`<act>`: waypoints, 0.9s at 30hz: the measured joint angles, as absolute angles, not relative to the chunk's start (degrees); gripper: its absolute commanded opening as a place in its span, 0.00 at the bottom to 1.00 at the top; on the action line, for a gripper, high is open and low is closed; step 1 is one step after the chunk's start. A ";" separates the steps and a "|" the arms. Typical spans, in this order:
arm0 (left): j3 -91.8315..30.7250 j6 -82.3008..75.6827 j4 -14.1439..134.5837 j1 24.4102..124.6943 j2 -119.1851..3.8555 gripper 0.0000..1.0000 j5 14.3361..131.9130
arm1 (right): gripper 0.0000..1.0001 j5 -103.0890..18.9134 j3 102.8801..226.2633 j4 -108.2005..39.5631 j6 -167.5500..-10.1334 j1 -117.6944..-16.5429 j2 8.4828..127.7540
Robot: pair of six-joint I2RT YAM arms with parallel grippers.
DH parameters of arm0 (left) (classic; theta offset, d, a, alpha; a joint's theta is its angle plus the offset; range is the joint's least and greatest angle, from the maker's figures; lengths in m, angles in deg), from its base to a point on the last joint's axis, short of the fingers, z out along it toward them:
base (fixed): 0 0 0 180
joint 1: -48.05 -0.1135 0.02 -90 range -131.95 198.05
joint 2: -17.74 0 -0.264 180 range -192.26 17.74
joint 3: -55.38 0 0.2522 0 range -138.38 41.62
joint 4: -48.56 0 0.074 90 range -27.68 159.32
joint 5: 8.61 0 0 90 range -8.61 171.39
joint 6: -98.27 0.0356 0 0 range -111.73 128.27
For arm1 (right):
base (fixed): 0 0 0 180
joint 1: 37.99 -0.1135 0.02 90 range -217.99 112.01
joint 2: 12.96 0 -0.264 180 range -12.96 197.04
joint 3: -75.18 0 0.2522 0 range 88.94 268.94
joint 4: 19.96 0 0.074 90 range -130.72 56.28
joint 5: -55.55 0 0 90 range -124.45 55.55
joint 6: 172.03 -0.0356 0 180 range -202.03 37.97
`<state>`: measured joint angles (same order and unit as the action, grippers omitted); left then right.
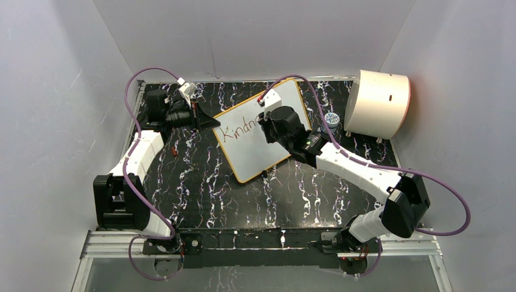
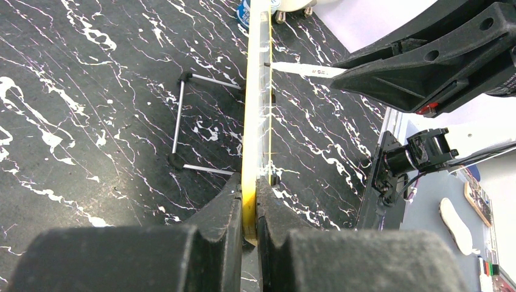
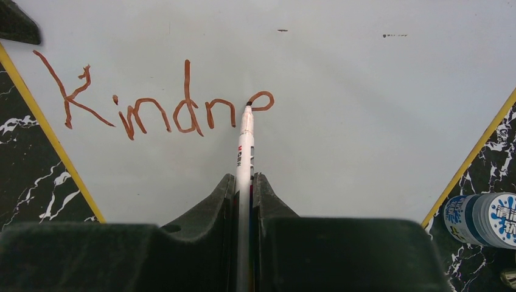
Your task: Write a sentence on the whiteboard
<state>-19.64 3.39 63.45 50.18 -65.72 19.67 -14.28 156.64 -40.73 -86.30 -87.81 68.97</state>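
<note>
Whiteboard [image 1: 252, 159] sitting slanted on the marbled worktop [image 1: 201, 188], left end effector [image 2: 249, 198] clamping its yellow rim, right end effector [image 3: 244, 182] gripping a white marker [image 3: 245, 143] (tip touching the board), sentence [image 3: 152, 106] reading "Kindne"

One whiteboard [image 1: 244, 153], one marker [image 3: 245, 141], one drum [image 1: 377, 103]

The whiteboard [image 1: 254, 161] is plain white with a thin yellow rim all round. The lettering [image 3: 187, 97] on it is a dark brownish red. The marker [image 3: 244, 152] is white with a bit of red and dark print on its barrel. Underneath lies a black mat [image 1: 201, 188] streaked with white marbling. The drum [image 1: 377, 103] at the back is cream with an orange edge, the little bottle [image 3: 481, 219] carries a blue and white label, and the cable [image 1: 152, 69] is purple
</note>
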 measured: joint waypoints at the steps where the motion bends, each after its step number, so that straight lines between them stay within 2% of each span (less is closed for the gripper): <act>1: -19.64 3.39 63.45 50.18 -65.72 0.00 19.67 | 0.00 -14.31 156.64 -40.86 -86.30 -87.81 68.97; 27: -19.86 3.39 63.71 50.18 -65.85 0.00 19.72 | 0.00 -13.56 156.51 -44.25 -86.34 -87.86 68.88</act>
<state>-19.86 3.39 63.71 50.18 -65.85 19.72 -13.56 156.51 -44.25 -86.34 -87.86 68.88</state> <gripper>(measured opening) 0.054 0.197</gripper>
